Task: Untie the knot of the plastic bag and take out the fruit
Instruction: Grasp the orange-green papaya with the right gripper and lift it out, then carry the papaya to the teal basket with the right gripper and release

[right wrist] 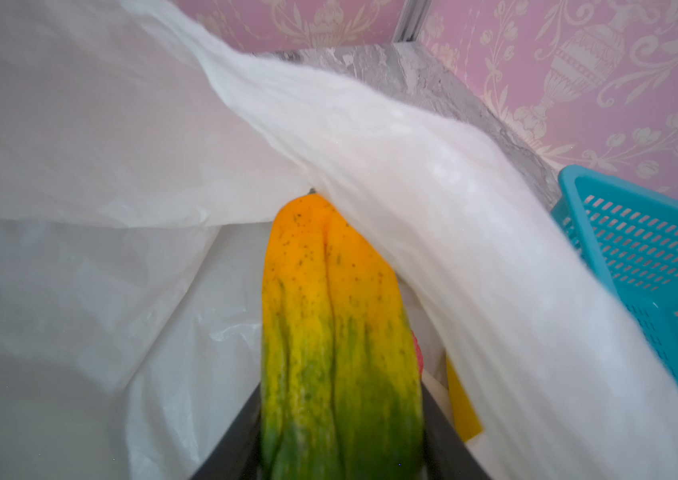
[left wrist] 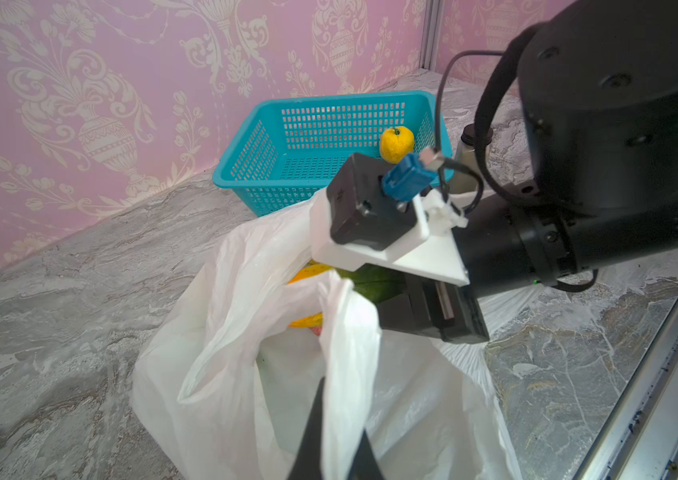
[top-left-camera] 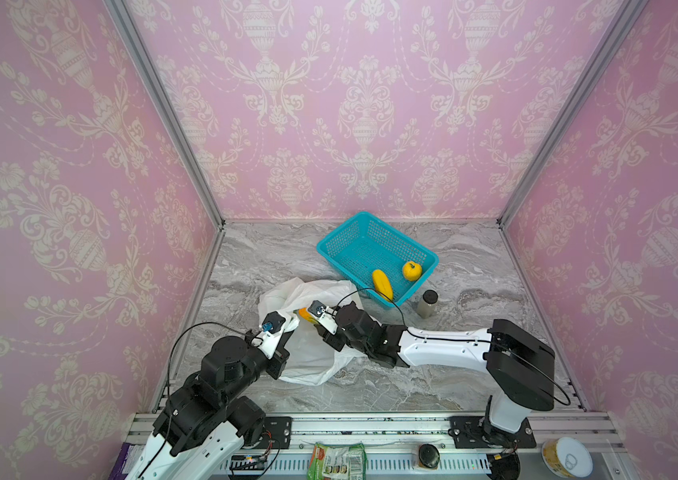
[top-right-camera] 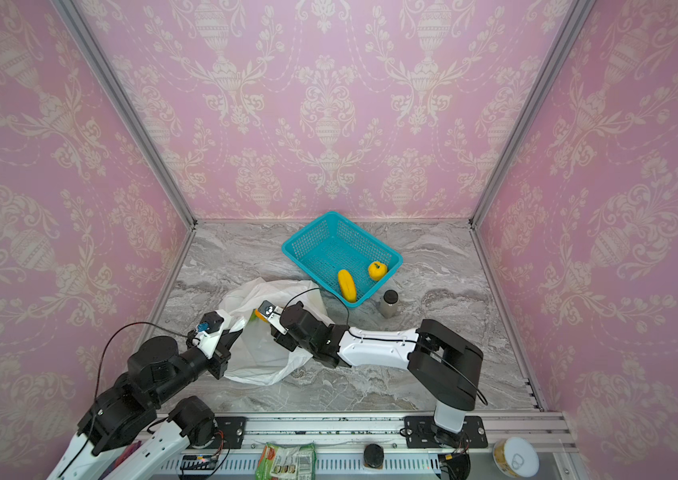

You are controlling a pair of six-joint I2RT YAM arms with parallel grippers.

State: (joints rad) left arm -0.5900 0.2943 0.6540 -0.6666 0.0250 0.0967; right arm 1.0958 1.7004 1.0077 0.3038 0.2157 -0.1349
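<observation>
Right pincer (right wrist: 341,392) is inside the plastic bag (top-left-camera: 312,357), clamped on an orange-green papaya (right wrist: 329,291), with a dark finger on each side of its green end. From above I barely see it: just a sliver of orange at the bag's mouth, with my own wrist covering the rest. My left pincer (left wrist: 339,419) is pinched tight on a strip of the bag's near rim, lifting it so the mouth gapes. Deeper in, things get murky. There's a pink-red scrap (right wrist: 417,353) and a yellow slab (right wrist: 462,399) beside the papaya, both mostly buried by plastic, and I can't tell what they are. A fold of bag drapes over the papaya's far tip. Just beyond the bag, far and right, sits the teal basket (top-left-camera: 400,236) with a long yellow fruit (top-left-camera: 383,284) and a round yellow one (top-left-camera: 411,270) at its right end. Whether bag and basket touch, I cannot tell. A dark-lidded jar (top-left-camera: 427,304) stands just right of the basket's near corner. There's bare marble table (top-left-camera: 474,365) to the near right and far left.
</observation>
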